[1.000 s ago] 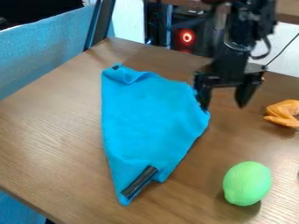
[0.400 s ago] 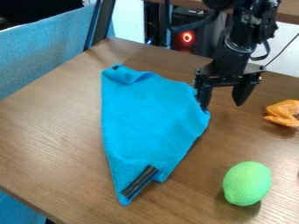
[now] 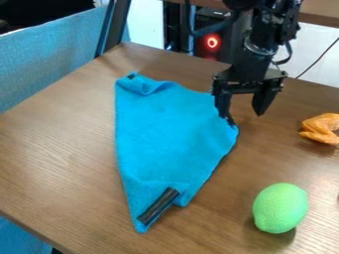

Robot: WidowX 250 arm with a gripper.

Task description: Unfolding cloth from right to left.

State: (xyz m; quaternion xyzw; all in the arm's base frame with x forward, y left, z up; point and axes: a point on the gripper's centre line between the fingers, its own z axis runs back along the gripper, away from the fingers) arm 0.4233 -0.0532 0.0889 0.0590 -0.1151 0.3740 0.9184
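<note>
Fingers (image 3: 265, 100) of the gripper (image 3: 244, 118) spread wide; one meets the right edge of the blue cloth (image 3: 165, 134). Cloth lies on the wooden table (image 3: 59, 149), partly folded, far corner curled, black strip (image 3: 158, 206) near its narrow front end. Green lime (image 3: 280, 208) sits apart, front right.

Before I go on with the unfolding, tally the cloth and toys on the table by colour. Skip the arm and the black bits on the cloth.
Blue: 1 (cloth)
Green: 1 (lime-like fruit)
Orange: 1 (toy food piece)
Total: 3
Not counted: a sliver at the right edge, too little showing to tell.
</note>
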